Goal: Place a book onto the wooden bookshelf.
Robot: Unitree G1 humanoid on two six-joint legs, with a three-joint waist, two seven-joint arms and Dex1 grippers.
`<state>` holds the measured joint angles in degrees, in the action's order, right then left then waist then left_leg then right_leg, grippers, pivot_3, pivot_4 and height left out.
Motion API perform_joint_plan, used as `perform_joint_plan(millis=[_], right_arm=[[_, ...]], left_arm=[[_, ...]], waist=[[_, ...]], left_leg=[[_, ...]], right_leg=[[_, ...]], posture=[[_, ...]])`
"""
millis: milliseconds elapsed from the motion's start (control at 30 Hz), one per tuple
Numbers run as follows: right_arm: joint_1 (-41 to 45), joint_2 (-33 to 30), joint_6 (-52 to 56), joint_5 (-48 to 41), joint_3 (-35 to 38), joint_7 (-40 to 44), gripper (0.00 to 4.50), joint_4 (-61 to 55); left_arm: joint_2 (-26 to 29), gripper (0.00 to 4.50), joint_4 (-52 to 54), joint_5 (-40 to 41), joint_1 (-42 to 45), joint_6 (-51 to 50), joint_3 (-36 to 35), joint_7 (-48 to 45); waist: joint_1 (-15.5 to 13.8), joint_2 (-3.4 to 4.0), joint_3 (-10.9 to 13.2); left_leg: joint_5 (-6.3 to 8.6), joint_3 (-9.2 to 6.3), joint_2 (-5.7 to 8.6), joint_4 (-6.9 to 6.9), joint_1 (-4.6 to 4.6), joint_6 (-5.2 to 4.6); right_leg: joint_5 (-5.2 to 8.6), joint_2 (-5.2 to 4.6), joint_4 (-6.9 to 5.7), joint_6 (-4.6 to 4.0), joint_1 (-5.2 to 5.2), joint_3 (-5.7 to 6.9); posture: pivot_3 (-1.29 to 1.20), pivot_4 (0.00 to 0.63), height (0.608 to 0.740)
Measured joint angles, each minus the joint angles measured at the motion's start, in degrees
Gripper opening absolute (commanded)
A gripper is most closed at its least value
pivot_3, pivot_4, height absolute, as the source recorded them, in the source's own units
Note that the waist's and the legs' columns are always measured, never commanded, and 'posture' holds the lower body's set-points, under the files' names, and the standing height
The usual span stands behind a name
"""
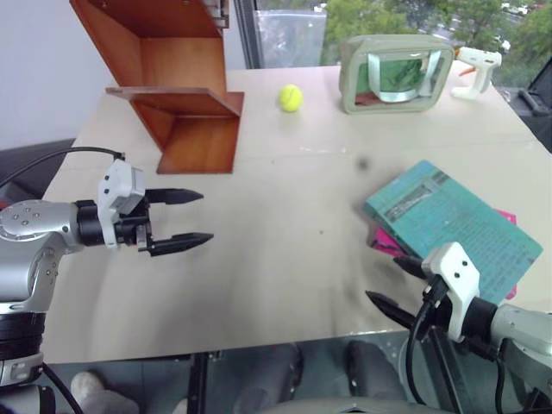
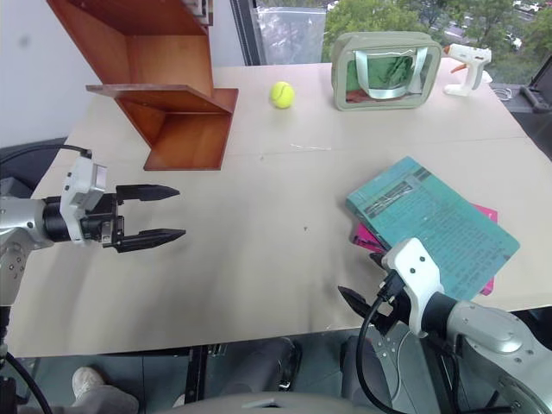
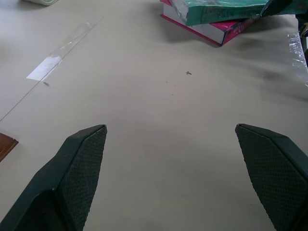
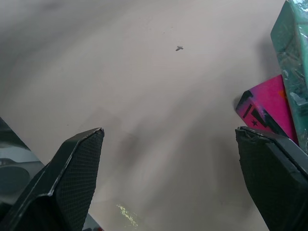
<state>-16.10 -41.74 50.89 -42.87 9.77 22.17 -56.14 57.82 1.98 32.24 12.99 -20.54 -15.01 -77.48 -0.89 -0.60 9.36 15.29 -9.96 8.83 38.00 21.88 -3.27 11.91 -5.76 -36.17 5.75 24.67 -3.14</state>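
The teal-green book point(image 1: 448, 226) lies flat on the right side of the table, on top of a smaller pink book point(image 1: 385, 242). The wooden bookshelf point(image 1: 177, 82), reddish-brown with a zigzag of boards, stands at the table's far left. My left gripper point(image 1: 205, 216) hovers open over the left part of the table, pointing toward the books, with nothing between its fingers. At the table's near right edge my right gripper point(image 1: 384, 278) is open and empty, just short of the books' near corner. In the right wrist view the pink book point(image 4: 267, 106) and the teal book point(image 4: 293, 48) lie beside one finger.
A yellow tennis ball point(image 1: 290, 97) rests at the back middle of the beige table point(image 1: 285, 207). A green see-through pouch point(image 1: 397, 73) and a white glue gun point(image 1: 479, 69) stand at the back right. A window runs behind the table.
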Motion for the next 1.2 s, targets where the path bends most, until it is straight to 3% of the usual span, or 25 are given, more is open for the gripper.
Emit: perform_joint_plan(millis=[167, 367, 467, 567, 733, 967, 1200], right_arm=[[1.67, 1.37, -1.02, -0.3, 0.13, -0.01, 4.46, 1.01], [8.76, 3.71, -2.18, -13.18, 7.27, -2.29, 1.55, 3.0], [13.13, -2.95, -1.99, -14.06, 14.63, -3.81, 0.06, 8.11], [14.85, -11.81, -0.85, -5.72, 18.42, -5.18, 0.06, 17.41], [19.49, -22.55, 4.79, 6.2, 16.09, -7.13, 0.06, 36.31], [24.59, -24.11, 13.19, 13.08, 12.35, -5.39, 0.06, 56.84], [23.13, -23.0, 25.55, 8.14, 12.7, 3.76, 0.06, 53.69]], left_arm=[[-2.48, 4.49, 1.01, 2.6, 2.83, -1.06, 1.39, -1.89], [-4.64, 4.5, 7.81, 6.03, 2.91, -2.37, 4.45, -3.82], [-6.68, 4.5, 12.83, 7.39, 3.26, -3.04, 6.5, -3.4], [-8.76, 4.5, 15.67, 8.45, 4.32, -4.14, 8.52, -1.99], [-10.43, 4.5, 17.89, 9.11, 5.01, -5.4, 9.17, 0.51], [-11.23, 4.5, 20.04, 9.71, 4.2, -6.5, 9.48, 3.04], [-10.94, 4.5, 20.78, 9.81, 1.77, -6.6, 8.76, 4.17]], waist=[[-0.06, 0.0, 0.0], [0.23, 0.01, 0.02], [-0.05, 0.03, 0.03], [-0.37, 0.03, 0.03], [0.12, 0.14, 0.06], [0.1, 0.31, 0.05], [0.17, 0.37, 0.03]], left_leg=[[0.0, 0.0, 0.01, 0.01, 0.0, 0.0], [0.0, 0.03, -0.01, -0.02, 0.0, 0.0], [0.0, 0.05, 0.04, -0.01, 0.0, -0.01], [-0.01, 0.01, 0.04, -0.02, 0.02, -0.01], [-0.02, 0.14, 0.01, -0.06, 0.05, 0.0], [-0.01, 0.19, -0.01, -0.06, 0.1, -0.02], [-0.01, 0.17, -0.06, -0.07, 0.08, -0.02]], right_leg=[[-0.01, -0.02, 0.0, 0.01, -0.02, 0.01], [-0.01, 0.0, 0.01, -0.01, 0.0, -0.06], [-0.01, -0.04, 0.05, -0.01, -0.02, -0.05], [-0.01, -0.04, 0.06, -0.01, 0.0, 0.02], [-0.01, -0.05, 0.04, -0.02, 0.04, -0.12], [-0.01, -0.08, 0.11, -0.02, 0.05, -0.18], [-0.01, -0.08, 0.12, -0.02, 0.03, -0.19]], posture=[[0.0, 0.15, 0.74], [0.0, 0.15, 0.74], [0.0, 0.15, 0.74], [0.0, 0.15, 0.74], [0.0, 0.15, 0.74], [0.0, 0.15, 0.74], [0.0, 0.15, 0.74]])
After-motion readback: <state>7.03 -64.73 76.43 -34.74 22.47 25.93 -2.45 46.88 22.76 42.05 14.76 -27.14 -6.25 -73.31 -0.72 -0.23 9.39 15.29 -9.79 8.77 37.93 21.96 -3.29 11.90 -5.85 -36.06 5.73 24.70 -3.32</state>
